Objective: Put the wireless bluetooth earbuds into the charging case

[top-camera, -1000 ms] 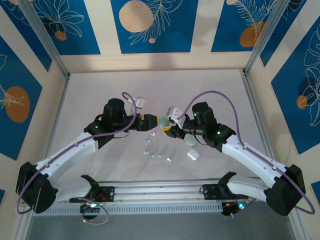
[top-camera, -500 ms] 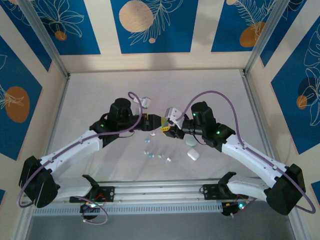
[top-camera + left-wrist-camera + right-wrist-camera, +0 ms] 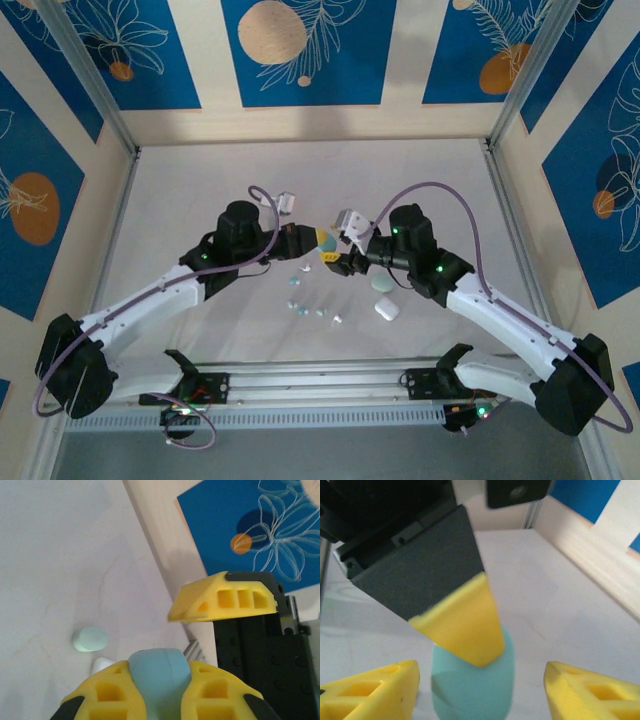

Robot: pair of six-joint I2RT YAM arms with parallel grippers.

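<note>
From above, the two arms meet over the middle of the tabletop (image 3: 200, 180). The left pincer (image 3: 316, 241) is clamped on a pale blue charging case (image 3: 326, 240), held up off the surface. The right pincer (image 3: 333, 260) sits just beside it, tips right at the case. Down on the tabletop, on the near side of the pincers, lie the wireless bluetooth earbuds (image 3: 303, 310), tiny pale specks scattered loosely; six perhaps, though they are too small to count surely. To their right lie a pale green case (image 3: 381, 284) and, nearer the bases, a white case (image 3: 386, 309), close together.

Over to the left wrist: the yellow fingers (image 3: 107, 692) squeeze the blue case (image 3: 160, 662) from both sides. The right pincer's yellow finger (image 3: 225, 599) hangs just above it, apart from it. The green case (image 3: 90, 639) rests on the tabletop beyond, with a white shape, probably the white case (image 3: 102, 664), peeking beside it.

Right wrist now: its own fingers (image 3: 375, 690) are spread wide, nothing gripped, and the blue case (image 3: 470, 692) stands between them, pinned by a finger of the left pincer.
</note>
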